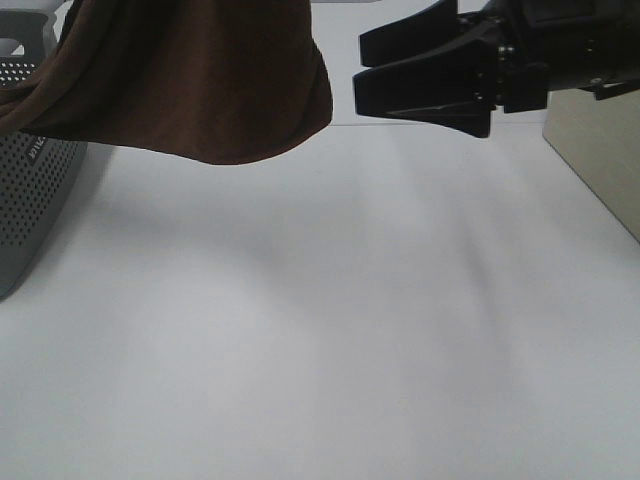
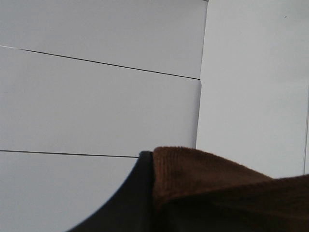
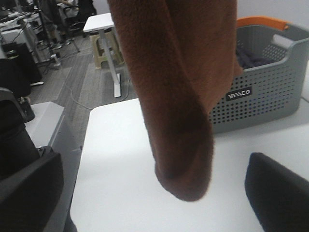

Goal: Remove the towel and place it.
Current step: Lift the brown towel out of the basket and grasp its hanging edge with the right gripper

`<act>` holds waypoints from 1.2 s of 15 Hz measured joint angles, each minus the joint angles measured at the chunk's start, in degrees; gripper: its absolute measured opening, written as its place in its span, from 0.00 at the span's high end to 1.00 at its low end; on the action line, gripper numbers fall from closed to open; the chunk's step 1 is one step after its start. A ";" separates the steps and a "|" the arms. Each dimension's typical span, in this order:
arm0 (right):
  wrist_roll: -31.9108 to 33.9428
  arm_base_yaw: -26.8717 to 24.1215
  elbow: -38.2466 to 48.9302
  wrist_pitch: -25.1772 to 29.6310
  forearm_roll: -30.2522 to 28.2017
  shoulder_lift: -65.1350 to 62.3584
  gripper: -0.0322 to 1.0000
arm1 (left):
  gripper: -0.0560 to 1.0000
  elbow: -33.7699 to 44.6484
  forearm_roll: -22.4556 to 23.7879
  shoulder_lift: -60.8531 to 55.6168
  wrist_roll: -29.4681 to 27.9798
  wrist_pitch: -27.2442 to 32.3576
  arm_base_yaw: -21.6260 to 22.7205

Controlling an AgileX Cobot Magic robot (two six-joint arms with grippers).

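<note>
Hanging towel point(image 1: 200, 80) is held above the white table point(image 1: 350, 350), pinched by the left gripper point(image 2: 144, 186), while the right gripper point(image 1: 360, 68) is seen spread wide just beside it, not touching.

Lighting and image quality, as I read them from my console:
- All views: bright, even, diffuse light from overhead; no hard glare.
- High view: white table point(image 1: 320, 350) nearly washed out, with only faint, streaky grey shadows. The towel point(image 1: 200, 80) reads dark, its folds mostly lost. The right gripper point(image 1: 420, 85) is a black silhouette.
- Left wrist view: towel pile crisp at the edge, lower part sunk in shadow.
- Right wrist view: towel slightly soft, fingers point(image 3: 275, 193) blurred, basket point(image 3: 260, 96) fairly clear.
</note>
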 joint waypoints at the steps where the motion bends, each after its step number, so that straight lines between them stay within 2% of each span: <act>1: 1.83 1.20 -2.46 0.06 -1.09 1.66 0.03 | 0.95 0.00 0.00 0.17 0.00 -0.11 0.00; 4: 3.95 5.16 -5.79 -2.12 -2.81 3.55 0.03 | 0.95 0.00 -0.06 0.23 0.00 -0.17 0.00; 7: 4.47 8.59 -5.79 -11.46 -2.81 4.01 0.03 | 0.95 0.00 -1.15 0.23 0.00 -0.17 0.00; 8: 4.53 8.77 -5.79 -12.26 -2.81 4.01 0.03 | 0.95 0.00 -1.38 0.23 0.00 -0.17 0.00; 10: 4.58 8.77 -5.79 -11.92 -2.75 4.01 0.03 | 0.95 0.00 -1.55 0.23 0.00 -0.17 0.00; 12: 4.58 8.77 -5.79 -8.42 -2.81 4.01 0.06 | 0.95 0.00 -1.55 0.23 0.00 -0.17 0.00; 13: 4.58 8.77 -5.79 -7.45 -3.32 4.01 0.11 | 0.95 0.00 -1.60 0.23 0.00 -0.17 0.00; 14: 4.58 8.77 -5.79 -7.22 -4.30 4.01 0.21 | 0.95 0.00 -1.66 0.23 0.00 -0.17 0.00; 17: 6.53 8.77 -5.84 -7.96 -6.47 4.01 0.57 | 0.95 0.00 -2.18 0.23 0.00 -0.17 0.00; 18: 8.14 8.77 -5.84 -8.77 -8.77 4.01 0.68 | 0.95 0.00 -2.64 0.23 0.00 -0.17 0.00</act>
